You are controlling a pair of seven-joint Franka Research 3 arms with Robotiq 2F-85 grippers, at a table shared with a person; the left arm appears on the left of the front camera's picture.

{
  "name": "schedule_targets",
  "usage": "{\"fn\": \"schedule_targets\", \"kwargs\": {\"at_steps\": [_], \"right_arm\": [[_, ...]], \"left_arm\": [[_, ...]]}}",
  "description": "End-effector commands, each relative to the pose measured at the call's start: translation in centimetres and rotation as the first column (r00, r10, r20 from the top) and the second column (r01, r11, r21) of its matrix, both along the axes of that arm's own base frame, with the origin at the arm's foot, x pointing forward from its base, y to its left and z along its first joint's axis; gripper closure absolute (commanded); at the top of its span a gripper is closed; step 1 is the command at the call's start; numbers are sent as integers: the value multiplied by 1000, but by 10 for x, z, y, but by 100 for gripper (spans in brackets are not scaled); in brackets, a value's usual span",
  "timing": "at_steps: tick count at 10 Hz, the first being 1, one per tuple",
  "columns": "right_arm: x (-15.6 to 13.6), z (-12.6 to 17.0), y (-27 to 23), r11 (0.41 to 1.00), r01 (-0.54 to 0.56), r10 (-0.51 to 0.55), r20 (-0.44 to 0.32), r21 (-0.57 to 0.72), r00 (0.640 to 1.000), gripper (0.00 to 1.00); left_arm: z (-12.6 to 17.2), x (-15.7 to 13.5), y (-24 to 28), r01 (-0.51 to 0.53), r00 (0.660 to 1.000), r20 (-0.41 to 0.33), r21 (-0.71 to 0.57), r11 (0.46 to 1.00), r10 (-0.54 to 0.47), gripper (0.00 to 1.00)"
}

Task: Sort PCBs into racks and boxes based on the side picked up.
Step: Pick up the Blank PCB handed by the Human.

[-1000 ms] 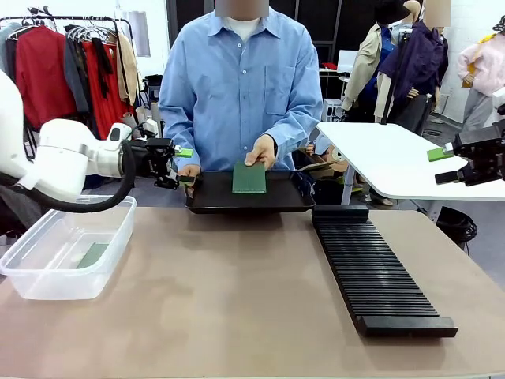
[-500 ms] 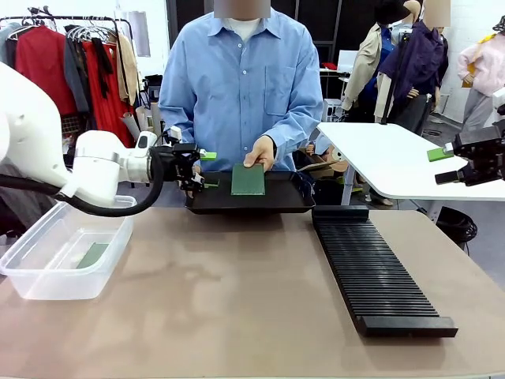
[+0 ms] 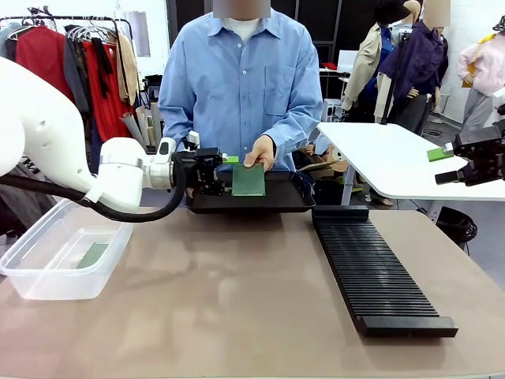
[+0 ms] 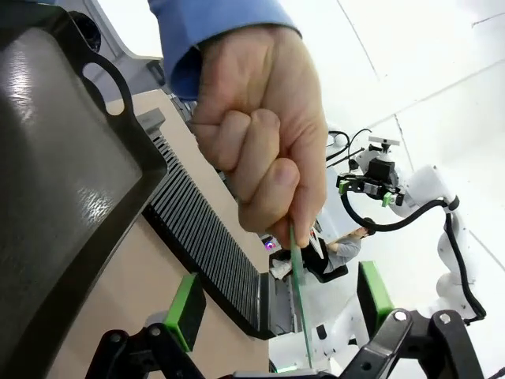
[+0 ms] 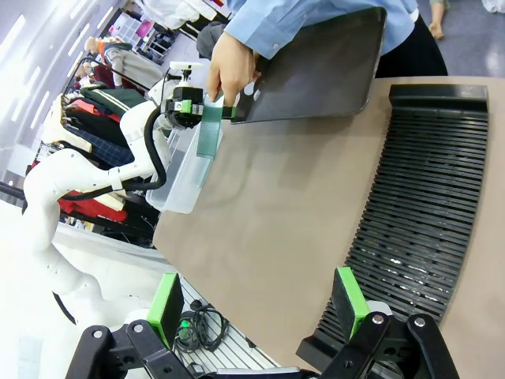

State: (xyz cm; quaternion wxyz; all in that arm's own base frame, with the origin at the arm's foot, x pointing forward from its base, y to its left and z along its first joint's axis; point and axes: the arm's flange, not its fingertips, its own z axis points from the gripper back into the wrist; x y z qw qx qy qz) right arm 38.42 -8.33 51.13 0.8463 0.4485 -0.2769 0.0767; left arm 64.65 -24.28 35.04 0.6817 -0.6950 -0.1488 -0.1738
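A person's hand (image 3: pixel 260 150) holds one green PCB (image 3: pixel 249 180) upright over the black tray (image 3: pixel 209 199). My left gripper (image 3: pixel 223 171) is at that board's left edge, open. In the left wrist view the PCB (image 4: pixel 298 292) runs edge-on between the two green pads, with a gap on each side, and my left gripper (image 4: pixel 280 304) is not closed on it. A second PCB (image 3: pixel 93 254) lies in the clear box (image 3: pixel 47 272) at the left. The long black rack (image 3: pixel 379 272) lies at the right, its slots bare. My right gripper (image 3: pixel 446 164) hangs open and holds nothing at the far right, off the table.
The person stands at the far edge, holding the tray (image 4: pixel 63 181) with the other hand. A white side table (image 3: pixel 379 158) stands beyond the rack. The brown table top between box and rack is bare. Clothes hang behind the box.
My left arm has swung right, from above the box side to the held PCB's left edge. The person tilted the board slightly. The right arm has stayed still.
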Motion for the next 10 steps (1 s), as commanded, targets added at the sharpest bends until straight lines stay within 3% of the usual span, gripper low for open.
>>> {"fn": "schedule_targets", "kwargs": {"at_steps": [1, 6, 7, 10], "right_arm": [[4, 3, 2, 1000, 4, -5, 19, 23, 1000, 0], [4, 3, 2, 1000, 4, -5, 19, 23, 1000, 0], [4, 3, 2, 1000, 4, -5, 19, 23, 1000, 0], [4, 3, 2, 1000, 4, -5, 19, 23, 1000, 0]], "left_arm": [[-5, -9, -7, -17, 999, 32, -8, 1000, 18, 0], [-6, -11, -7, 7, 1000, 31, -31, 999, -6, 2], [-7, -11, -7, 22, 999, 34, -28, 999, -21, 9], [-7, -11, -6, 54, 998, 26, -20, 998, -54, 60]]}}
